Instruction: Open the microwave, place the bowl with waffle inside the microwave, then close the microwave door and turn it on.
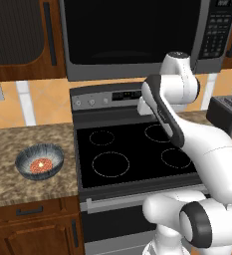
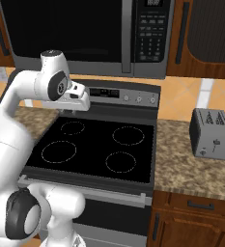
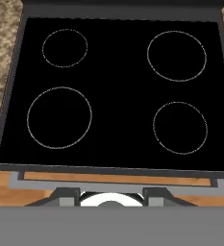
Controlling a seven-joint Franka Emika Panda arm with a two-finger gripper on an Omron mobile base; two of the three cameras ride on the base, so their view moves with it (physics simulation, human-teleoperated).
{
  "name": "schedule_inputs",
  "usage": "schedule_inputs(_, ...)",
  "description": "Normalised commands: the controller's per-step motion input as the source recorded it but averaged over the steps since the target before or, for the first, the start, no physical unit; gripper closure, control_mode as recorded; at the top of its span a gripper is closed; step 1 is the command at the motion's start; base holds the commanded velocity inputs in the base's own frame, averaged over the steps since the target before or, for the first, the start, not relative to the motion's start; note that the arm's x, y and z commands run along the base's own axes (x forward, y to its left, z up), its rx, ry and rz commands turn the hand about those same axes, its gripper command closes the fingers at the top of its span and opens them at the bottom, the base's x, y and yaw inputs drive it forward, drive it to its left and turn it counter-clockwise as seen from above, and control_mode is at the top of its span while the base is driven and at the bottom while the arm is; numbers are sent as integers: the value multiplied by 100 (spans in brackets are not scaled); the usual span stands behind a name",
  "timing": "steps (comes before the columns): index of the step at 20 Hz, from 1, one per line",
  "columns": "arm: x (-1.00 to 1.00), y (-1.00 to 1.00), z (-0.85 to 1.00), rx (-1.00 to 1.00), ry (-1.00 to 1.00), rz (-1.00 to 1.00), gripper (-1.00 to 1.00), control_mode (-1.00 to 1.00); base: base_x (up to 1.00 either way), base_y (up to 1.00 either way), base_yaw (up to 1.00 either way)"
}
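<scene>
Microwave (image 1: 132, 37): large dark grey and black appliance across the top of the left base view, above the stove; button panel at its right end.
Microwave door (image 2: 65, 29): black glass panel, flush with the body, closed; long vertical handle bar at its right edge, beside the button panel, upper centre of the right base view.
Bowl (image 1: 39, 160): small round grey-blue ribbed bowl, lower left of the left base view, upright on the granite counter (image 1: 28, 144) left of the stove, well apart from the arm.
Waffle (image 1: 41, 164): small orange-red disc with a pale centre, lying in the middle of the bowl.
Stove (image 3: 118, 91): black glass cooktop with four ring burners, centre of all three views; grey control strip with knobs along its back edge.
Toaster (image 2: 211, 133): small grey two-slot unit, right of the right base view, on the counter right of the stove.
Arm (image 1: 187, 129): white, rising from the lower right of the left base view, wrist above the back of the cooktop.
Gripper (image 3: 111, 197): pointed down at the cooktop; two dark fingertips at the bottom of the hand view, nothing between them; how far apart they stand cannot be told.
Cabinets (image 1: 23, 35): dark-paned wooden doors either side of the microwave.
</scene>
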Motion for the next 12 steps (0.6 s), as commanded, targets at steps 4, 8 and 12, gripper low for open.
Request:
schedule_inputs(4,0,0,0,0,-1,0,-100,-100,0,0,0)
schedule_inputs(8,-35,-7,48,4,-33,2,-100,-100,0,0,0)
schedule_inputs(12,-39,-24,100,7,-43,0,-100,-100,0,0,0)
